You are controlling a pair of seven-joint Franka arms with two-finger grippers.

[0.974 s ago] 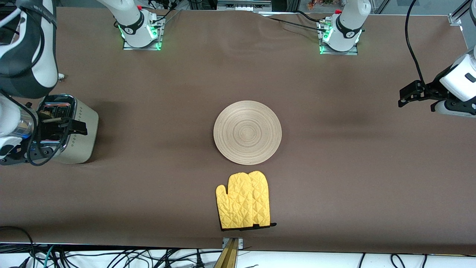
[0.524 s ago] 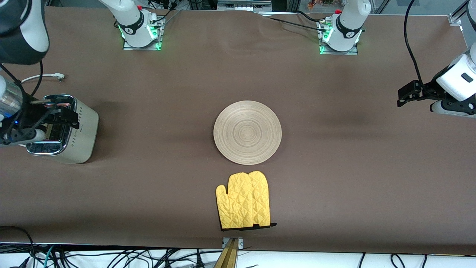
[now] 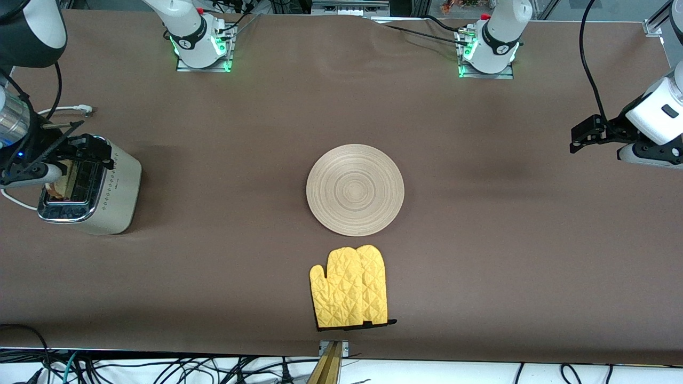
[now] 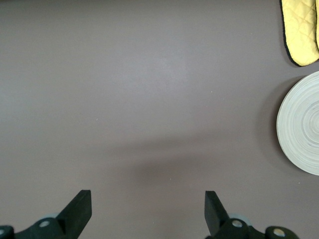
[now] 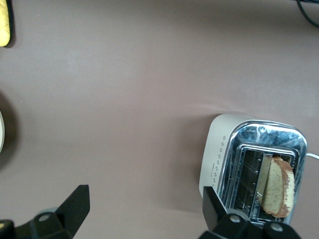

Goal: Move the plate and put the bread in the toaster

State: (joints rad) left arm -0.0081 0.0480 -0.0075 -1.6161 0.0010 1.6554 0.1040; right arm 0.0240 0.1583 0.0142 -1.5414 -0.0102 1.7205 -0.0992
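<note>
Front view: plate (image 3: 355, 190) at frame centre, toaster (image 3: 90, 186) middle-left with bread (image 3: 60, 184) in its slot; right gripper (image 3: 80, 146) hovers over it, spread empty. Left wrist view: left gripper (image 4: 147, 209) spread empty over bare table (image 4: 149, 99). Right wrist view: bread leans in toaster, lower right.

Brown-covered table (image 3: 480, 240), cables (image 3: 160, 370) along its edge
</note>
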